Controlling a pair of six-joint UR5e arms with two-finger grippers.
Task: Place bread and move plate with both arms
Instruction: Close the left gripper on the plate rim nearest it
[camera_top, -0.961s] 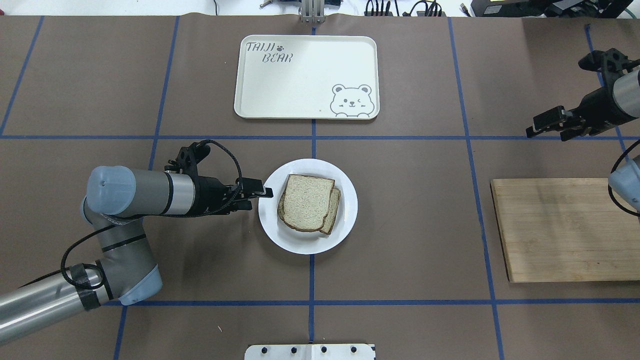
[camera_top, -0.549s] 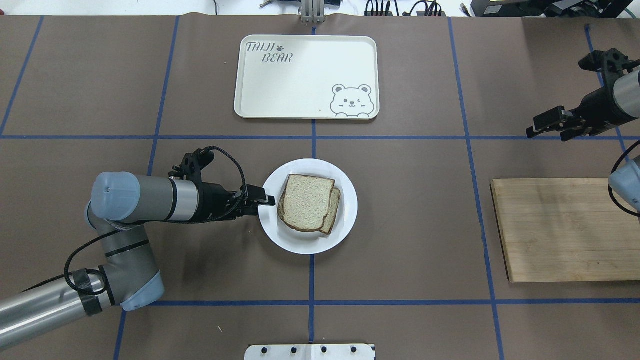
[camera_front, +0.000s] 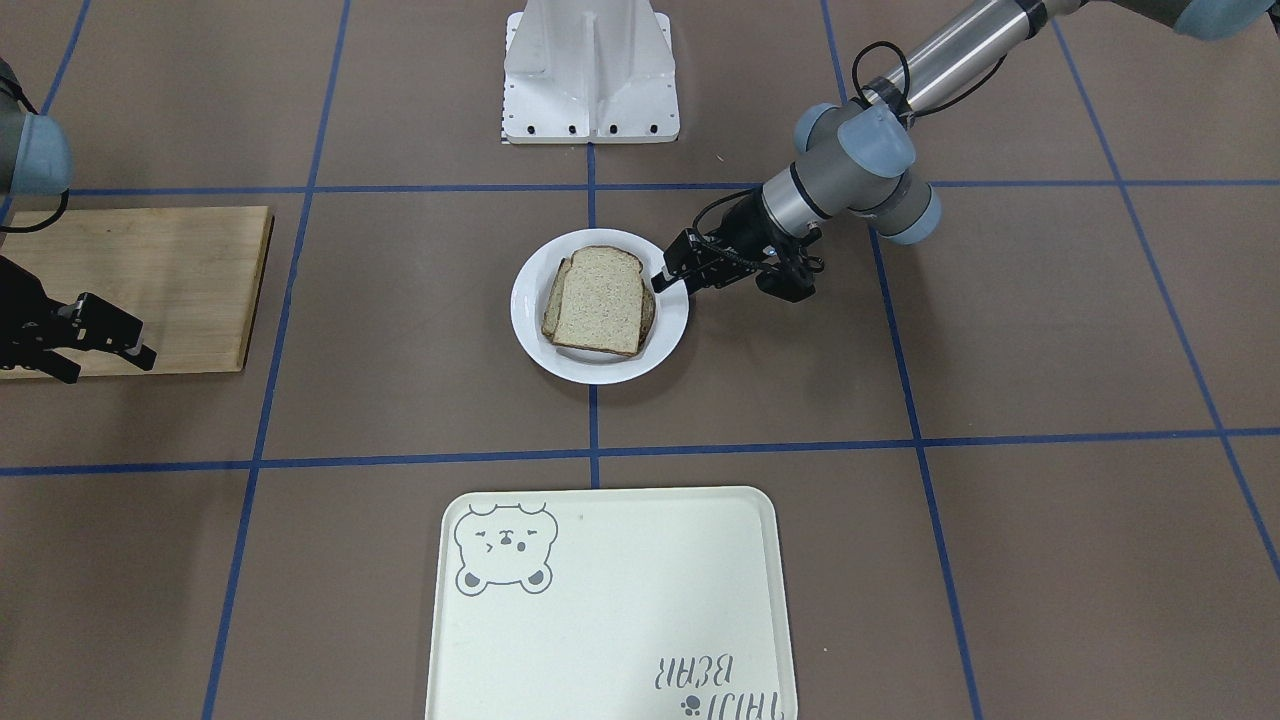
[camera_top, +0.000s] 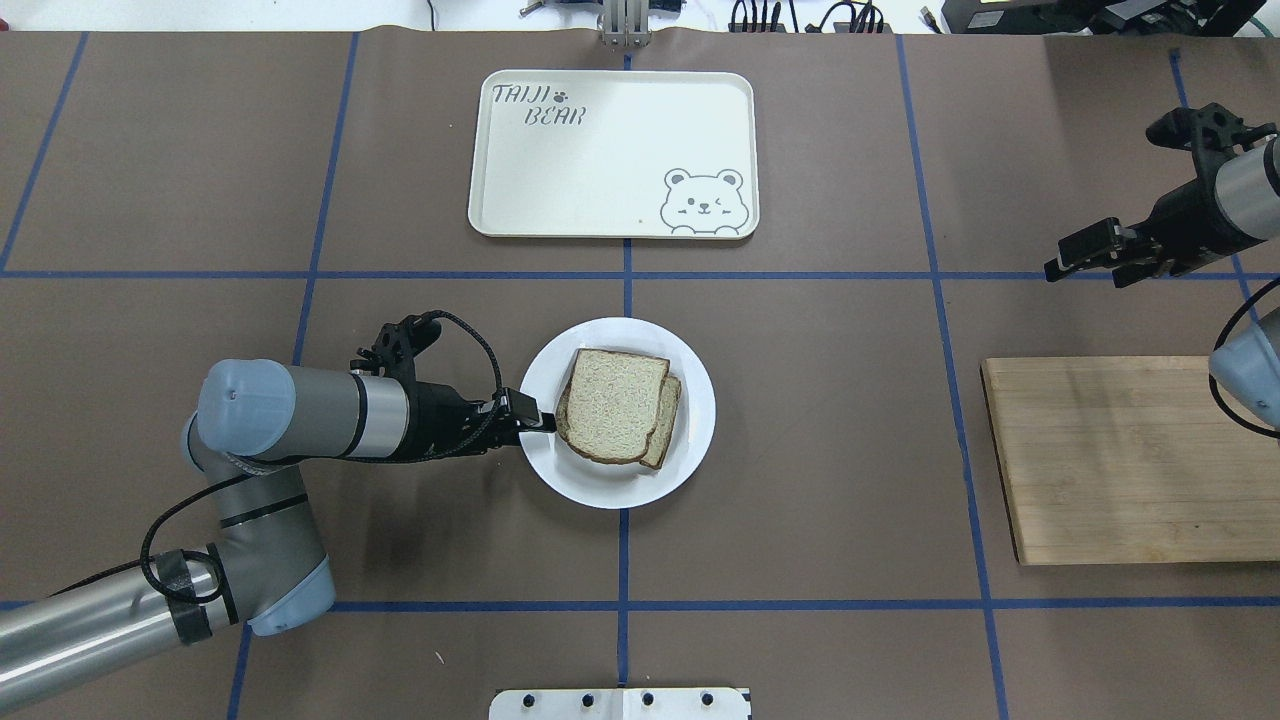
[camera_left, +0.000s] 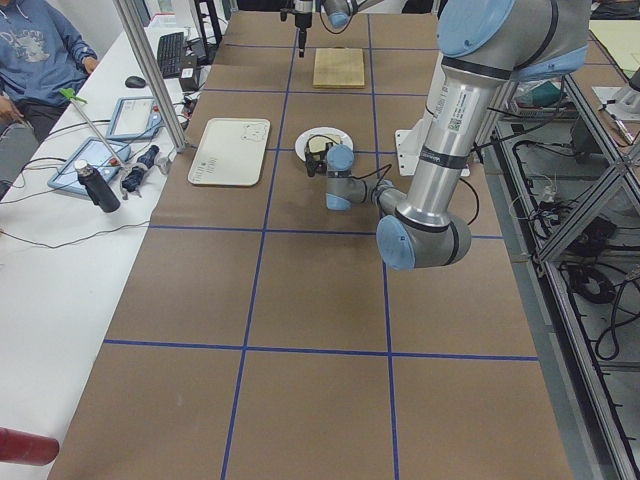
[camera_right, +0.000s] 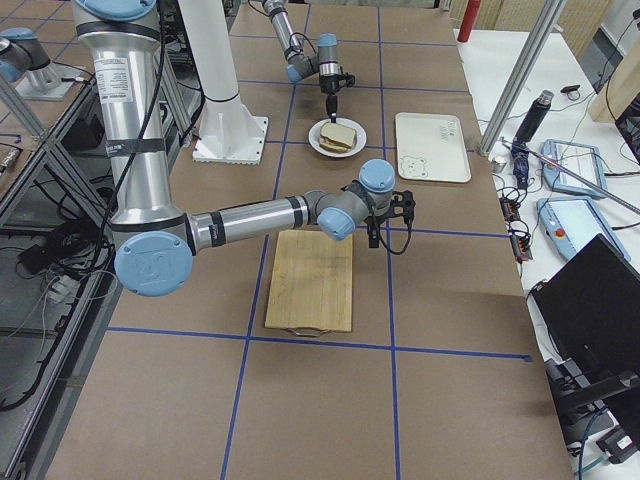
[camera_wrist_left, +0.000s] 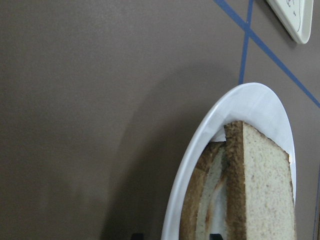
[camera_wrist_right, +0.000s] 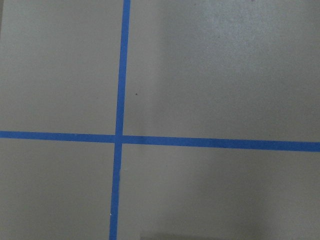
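**A:** Since the bread (camera_top: 613, 400) already sits on the plate (camera_top: 700, 405) mid-table, I'm on the move step, right?

**B:** I'd say so. My left gripper (camera_top: 540, 420) is spread astride its rim, not pinching. The right gripper (camera_top: 1085, 255) is spread and empty, well apart. Next I'd close the left.

Matte brown table cover (camera_top: 820, 450), gridded all over with blue tape lines (camera_top: 800, 605). At centre, the glossy white round plate (camera_top: 697, 420). On it sit two light wheat bread slices (camera_top: 612, 403), pale tan crumb finely speckled, thin dark-brown crust. A cream rectangular tray (camera_top: 620, 170) carries a grey bear outline and grey lettering. The honey-coloured wooden board (camera_top: 1120, 460) shows streaky grain. Left arm (camera_top: 310, 410): silver-grey tube, pale blue caps. Left gripper (camera_top: 538, 419): black.
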